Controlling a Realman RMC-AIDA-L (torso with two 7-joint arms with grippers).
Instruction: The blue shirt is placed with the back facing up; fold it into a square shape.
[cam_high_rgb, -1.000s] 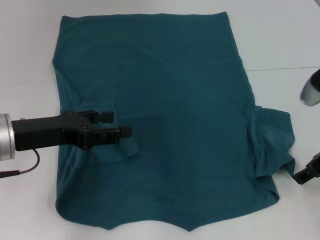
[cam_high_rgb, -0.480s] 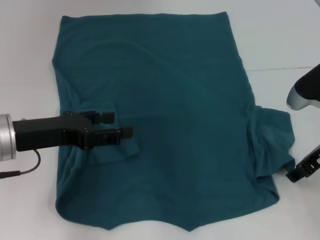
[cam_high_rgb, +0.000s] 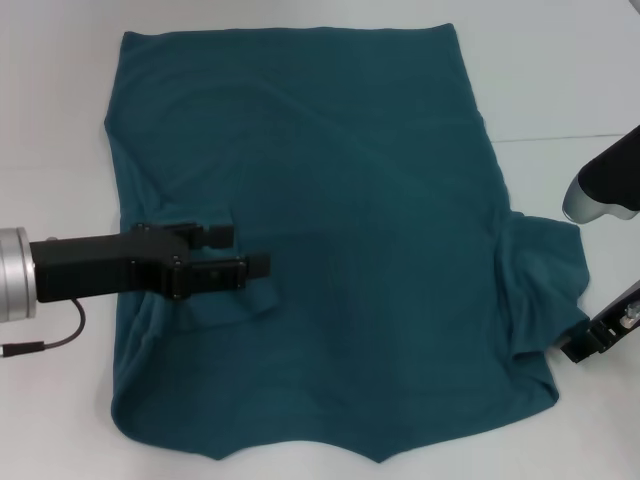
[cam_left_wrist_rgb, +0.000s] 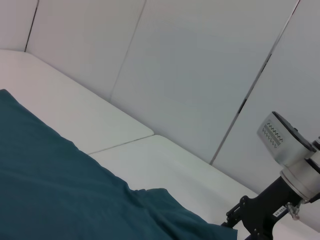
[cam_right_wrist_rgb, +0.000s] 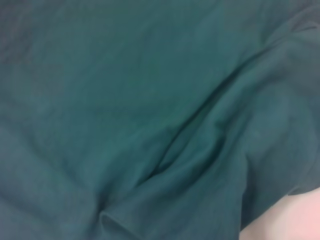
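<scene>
Head view shows the blue shirt (cam_high_rgb: 330, 240) spread flat on the white table (cam_high_rgb: 560, 70), plain side up, filling most of the middle. Its left sleeve is folded in over the body, and the right sleeve lies rumpled at the right edge. The left gripper (cam_high_rgb: 245, 250) reaches in from the left over that folded sleeve, its fingers parted with one farther back than the other. The right gripper (cam_high_rgb: 590, 340) sits at the near right, just beside the rumpled sleeve; I cannot tell whether it is released or clenched.
</scene>
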